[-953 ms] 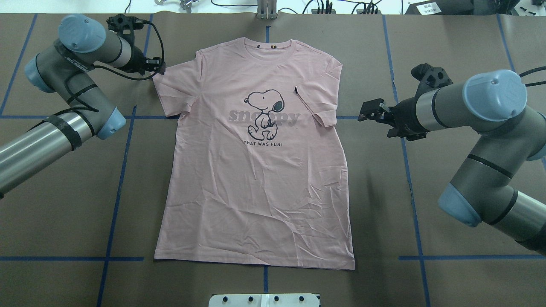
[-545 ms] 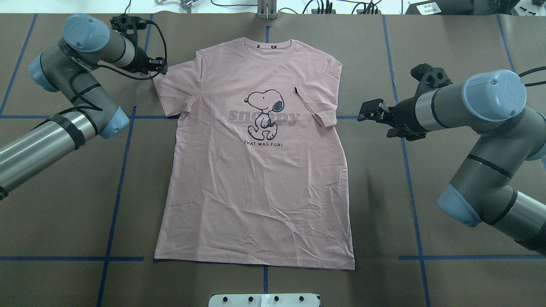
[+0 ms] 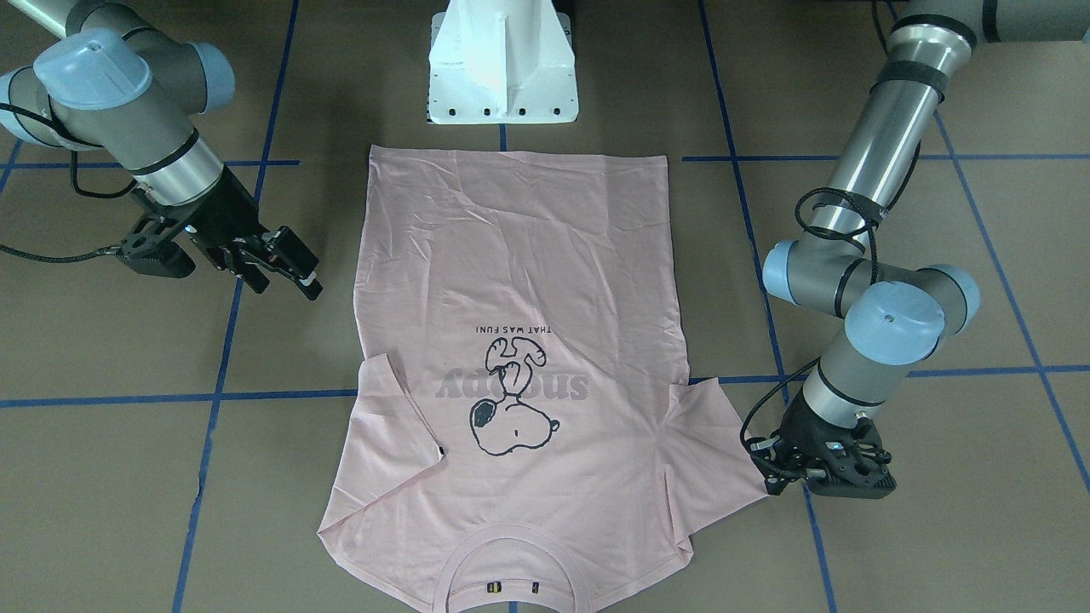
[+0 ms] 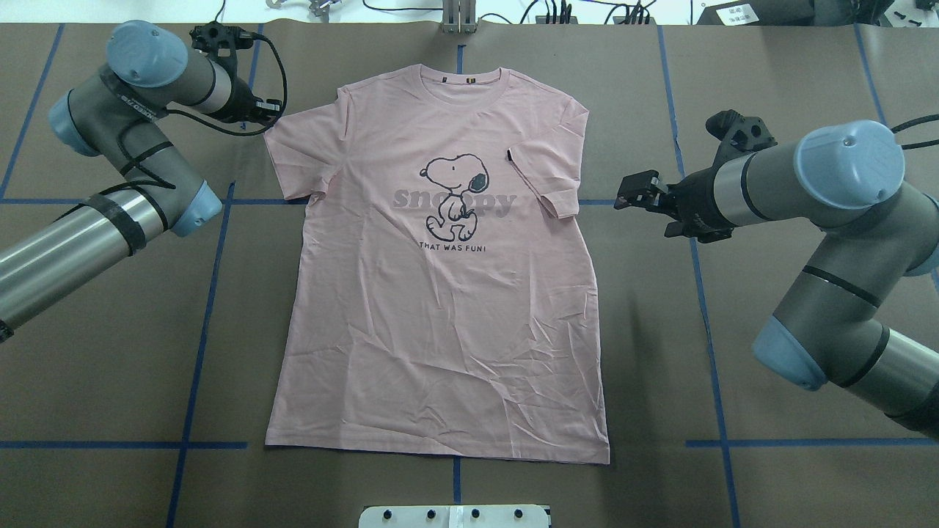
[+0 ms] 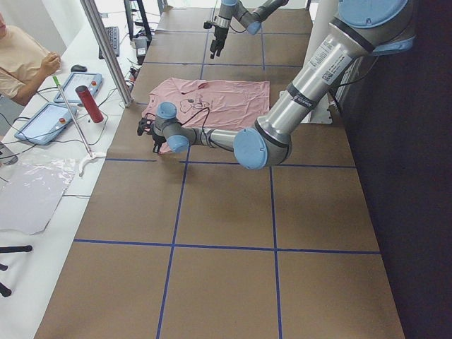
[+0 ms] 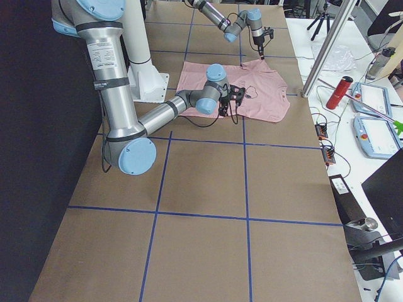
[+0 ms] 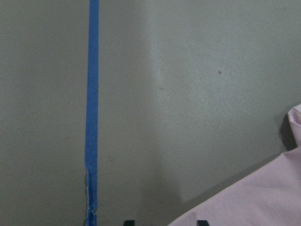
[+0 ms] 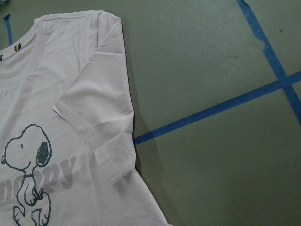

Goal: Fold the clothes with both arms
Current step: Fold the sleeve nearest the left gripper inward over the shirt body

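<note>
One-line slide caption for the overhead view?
Pale pink short-sleeved T-shirt lies flat, print up; left black two-finger gripper at a sleeve edge, right gripper clear of it.

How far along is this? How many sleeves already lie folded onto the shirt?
1: the sleeve nearest the right gripper lies folded onto the T-shirt; the other sleeve, beside the left gripper, lies spread flat.

A blue tape line [image 7: 92, 113] ran down the brown table [image 7: 211, 70] just beside the left gripper [image 4: 273, 111]. A white pedestal [image 3: 501, 64] stood well apart from it.
</note>
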Controlling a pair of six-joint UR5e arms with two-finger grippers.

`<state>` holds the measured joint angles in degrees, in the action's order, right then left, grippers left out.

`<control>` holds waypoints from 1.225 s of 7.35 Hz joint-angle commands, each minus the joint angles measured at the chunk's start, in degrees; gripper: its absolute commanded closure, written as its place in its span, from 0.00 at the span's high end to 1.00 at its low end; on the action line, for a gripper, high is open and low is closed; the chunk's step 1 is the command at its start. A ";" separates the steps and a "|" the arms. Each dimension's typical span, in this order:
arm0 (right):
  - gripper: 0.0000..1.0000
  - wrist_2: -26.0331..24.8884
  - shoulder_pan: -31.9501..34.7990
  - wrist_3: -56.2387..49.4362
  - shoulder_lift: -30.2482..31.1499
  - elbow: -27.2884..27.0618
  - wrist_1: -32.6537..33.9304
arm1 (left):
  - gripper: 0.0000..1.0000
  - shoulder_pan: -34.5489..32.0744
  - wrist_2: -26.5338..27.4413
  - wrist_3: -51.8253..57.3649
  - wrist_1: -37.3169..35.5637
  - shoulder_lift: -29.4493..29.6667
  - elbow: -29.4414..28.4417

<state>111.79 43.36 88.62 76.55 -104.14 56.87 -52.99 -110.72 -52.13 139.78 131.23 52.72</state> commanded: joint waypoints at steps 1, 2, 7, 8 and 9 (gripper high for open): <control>1.00 0.01 -0.03 -0.02 0.00 -0.10 0.00 | 0.00 -0.18 -3.34 -1.73 -2.22 -0.18 6.83; 1.00 0.45 -0.03 -0.11 -0.09 -0.01 0.00 | 0.00 0.16 -5.02 -6.80 -4.84 -0.36 11.22; 1.00 0.45 -0.90 -0.46 -0.35 0.43 -0.09 | 0.00 4.83 1.62 -15.20 -4.87 10.36 -0.66; 1.00 0.45 -0.99 -0.46 -0.44 0.43 -0.09 | 0.00 4.83 3.04 -15.20 -4.09 10.63 -2.52; 1.00 0.19 -1.25 -0.46 -1.22 0.69 0.17 | 0.00 4.83 3.31 -15.20 -2.51 10.63 -3.84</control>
<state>112.16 42.36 88.16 75.94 -103.65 56.84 -48.21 -108.54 -67.28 135.75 141.46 51.05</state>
